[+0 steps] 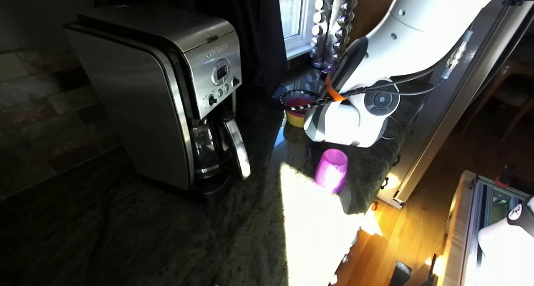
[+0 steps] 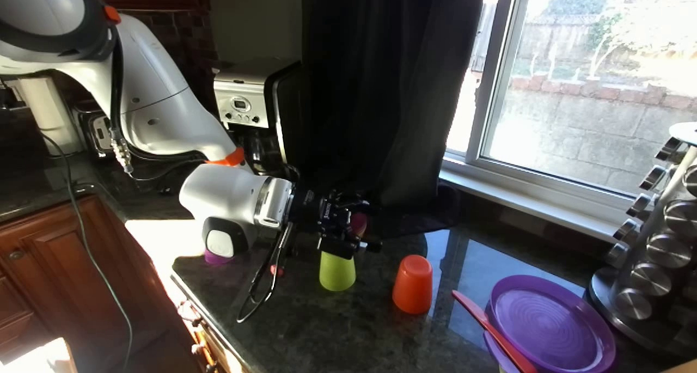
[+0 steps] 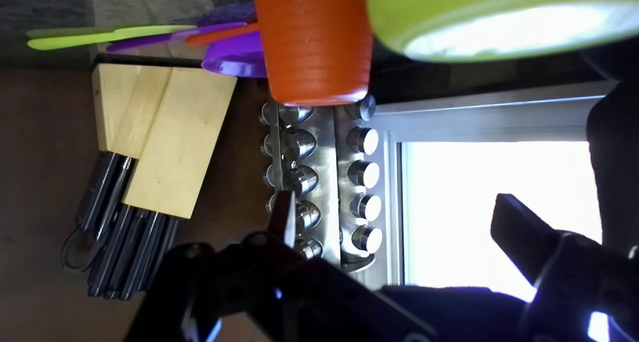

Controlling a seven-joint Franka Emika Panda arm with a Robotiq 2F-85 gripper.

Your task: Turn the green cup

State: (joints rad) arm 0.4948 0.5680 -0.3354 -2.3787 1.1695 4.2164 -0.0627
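The green cup [image 2: 337, 270] stands upside down on the dark counter, its wider rim downward, in an exterior view. Its top is hidden behind my gripper [image 2: 367, 226], which is level with the cup's upper end, fingers pointing sideways. The green cup also fills the top right of the upside-down wrist view [image 3: 499, 25], close to the camera. There my gripper [image 3: 395, 214] is open, with nothing between its fingers. Whether the gripper touches the cup cannot be told. In an exterior view where the arm stands in front, the green cup is hidden.
An upside-down orange cup [image 2: 413, 286] stands beside the green cup. Purple plates [image 2: 550, 324] with a red knife [image 2: 484, 318] and a spice rack [image 2: 648, 275] are beyond. Stacked bowls [image 1: 296, 119], a purple cup [image 1: 332, 169] and a coffee maker [image 1: 167, 89] are nearby.
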